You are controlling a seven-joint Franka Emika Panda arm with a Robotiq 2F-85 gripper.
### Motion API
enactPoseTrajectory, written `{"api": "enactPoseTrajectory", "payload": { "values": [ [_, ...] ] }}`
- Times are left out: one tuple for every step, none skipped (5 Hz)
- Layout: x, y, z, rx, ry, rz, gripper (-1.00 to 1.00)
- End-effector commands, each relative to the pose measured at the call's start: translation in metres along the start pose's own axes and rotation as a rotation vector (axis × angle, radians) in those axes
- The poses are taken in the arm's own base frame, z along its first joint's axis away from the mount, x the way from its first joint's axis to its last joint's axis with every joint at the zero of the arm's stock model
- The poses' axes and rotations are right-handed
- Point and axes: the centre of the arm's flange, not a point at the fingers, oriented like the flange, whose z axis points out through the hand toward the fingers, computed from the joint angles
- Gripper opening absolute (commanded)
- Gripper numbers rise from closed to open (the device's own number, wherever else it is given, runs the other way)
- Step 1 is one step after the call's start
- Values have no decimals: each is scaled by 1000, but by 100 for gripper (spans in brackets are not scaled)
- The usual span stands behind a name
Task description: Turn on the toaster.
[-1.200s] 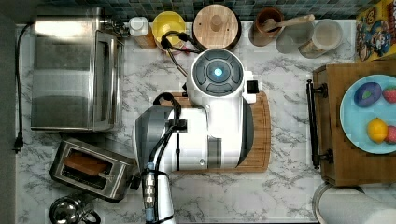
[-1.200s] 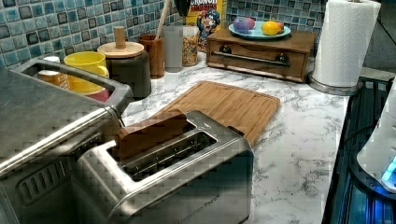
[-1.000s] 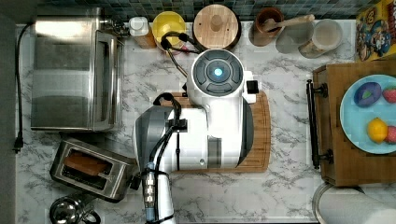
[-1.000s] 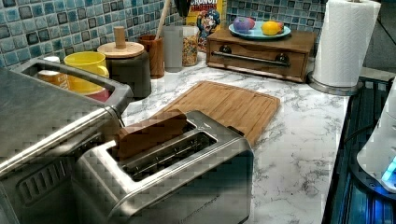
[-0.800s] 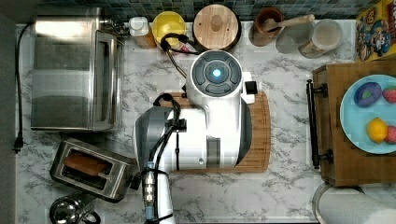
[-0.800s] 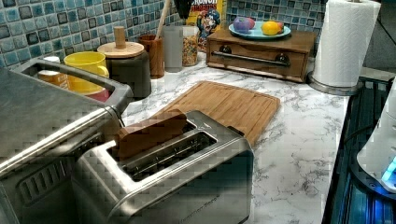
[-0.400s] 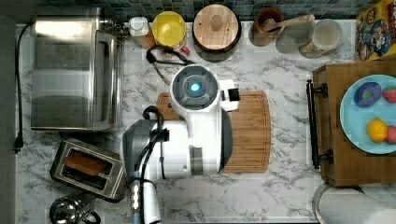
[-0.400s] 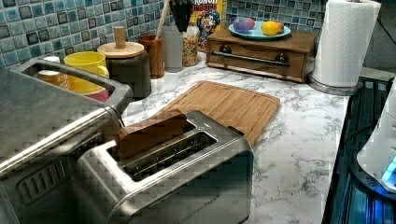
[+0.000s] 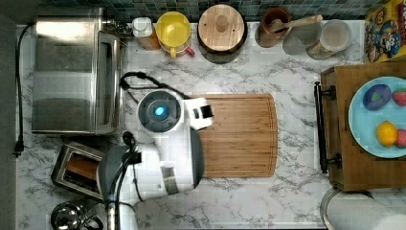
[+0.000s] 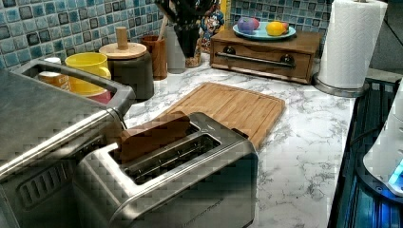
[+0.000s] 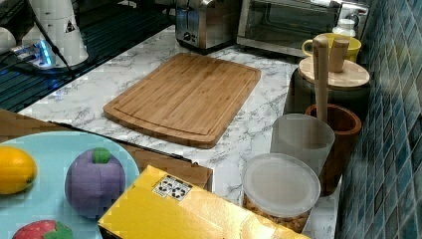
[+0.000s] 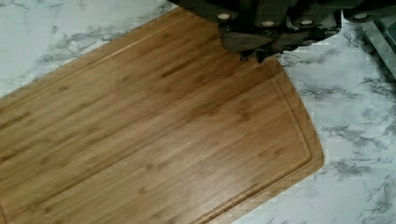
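Overhead, the tool [image 12: 256, 52] (grip state unclear) hangs above the cutting board [image 12: 154, 135], holding nothing

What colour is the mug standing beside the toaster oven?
Yellow: the mug shows best in the top view, just right of the toaster oven.

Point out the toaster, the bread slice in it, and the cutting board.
toaster [image 10: 199, 190], left view, steel side wall.
bread slice [image 10: 154, 135], left view, brown face.
cutting board [image 9: 239, 136], top view, bare middle.

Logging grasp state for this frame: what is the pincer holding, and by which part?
Nothing. The pincer hangs above the cutting board, with no object between its tips; the toaster is untouched.
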Motion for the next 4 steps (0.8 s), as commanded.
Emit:
{"api": "enactPoseTrajectory", "payload": {
  "values": [
    [-76, 6, 7, 37, -38, -152, -100],
    [-97, 9, 13, 49, -56, -177, -100],
    [-125, 12, 24, 45, -73, -247, -100],
    [-145, 13, 36, 21, -81, -288, -100]
  ]
}}
